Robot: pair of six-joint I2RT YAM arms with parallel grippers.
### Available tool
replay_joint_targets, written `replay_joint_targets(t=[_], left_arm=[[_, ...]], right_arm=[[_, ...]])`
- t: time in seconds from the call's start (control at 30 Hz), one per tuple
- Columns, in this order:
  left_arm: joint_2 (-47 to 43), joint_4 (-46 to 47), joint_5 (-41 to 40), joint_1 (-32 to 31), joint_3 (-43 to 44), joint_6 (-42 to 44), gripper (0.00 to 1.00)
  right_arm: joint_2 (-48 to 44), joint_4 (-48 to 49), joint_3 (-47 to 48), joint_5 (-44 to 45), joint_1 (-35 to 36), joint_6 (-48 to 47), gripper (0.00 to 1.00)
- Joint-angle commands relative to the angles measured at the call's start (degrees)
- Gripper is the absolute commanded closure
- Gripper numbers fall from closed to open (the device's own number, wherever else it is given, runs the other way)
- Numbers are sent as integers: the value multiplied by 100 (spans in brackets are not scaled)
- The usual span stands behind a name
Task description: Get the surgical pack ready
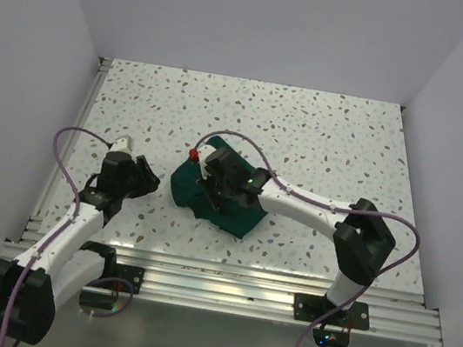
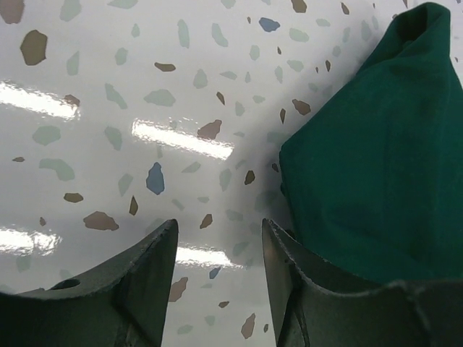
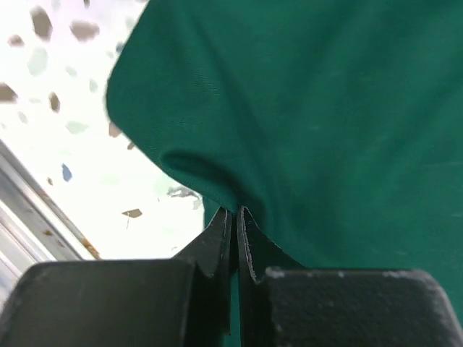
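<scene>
The left gripper (image 2: 217, 230) hovers low over the speckled counter (image 2: 108, 108) with its jaws about half apart and nothing between them. The surgical pack (image 2: 369, 166) lies just beside its right-hand finger, and the wrist view shows no contact between them. From above, the pack is a rumpled dark green bundle near the middle of the counter, between the two arms. The right gripper (image 3: 235, 211) moves above the counter, its jaws pinched tight on a small fold at the cloth's edge. The fabric puckers into the tips.

The step in hand looks like drawing that pinched flap to fold or open the cloth, though the views do not settle which.

- **Lift:** It should be small, just enough to free the held layer from those beneath.
- **Pull:** It should then run slow and level, so the thin pinch does not slip off the matte fabric.
- **Layers:** The grip should be checked for how many layers it caught, because a double layer would drag the whole bundle along.
- **Anchor:** The left gripper is well placed for this. Pressed down on the near corner of the bundle, it would likely stop the pack sliding across the glossy counter as the right arm pulls.
- **Cable:** The right arm's cable arcs over the pack and should be kept clear of the cloth.
</scene>
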Motion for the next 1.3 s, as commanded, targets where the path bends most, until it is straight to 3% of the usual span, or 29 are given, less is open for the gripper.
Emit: replay_joint_targets(t=[0.0, 0.37, 0.7, 0.87, 1.0, 1.27], left_arm=[[6, 729, 552, 34, -212, 169, 46], [-3, 1785, 1430, 34, -731, 125, 42], [-45, 3024, 2108, 26, -1241, -367, 43], [-117, 3463, 2441, 25, -1329, -481, 43], [102, 3833, 2644, -10, -1346, -622, 43], [551, 4281, 2741, -554, -1267, -649, 41]], right_arm=[[-435, 649, -164, -1314, -463, 467, 100], [-14, 1547, -586, -3662, -1721, 1522, 100], [487, 1740, -612, -3883, -2152, 1725, 98], [496, 1688, -648, -3830, -2231, 1664, 87], [487, 1705, -674, -3804, -2275, 1655, 86], [575, 1732, -630, -3857, -2319, 1690, 85]])
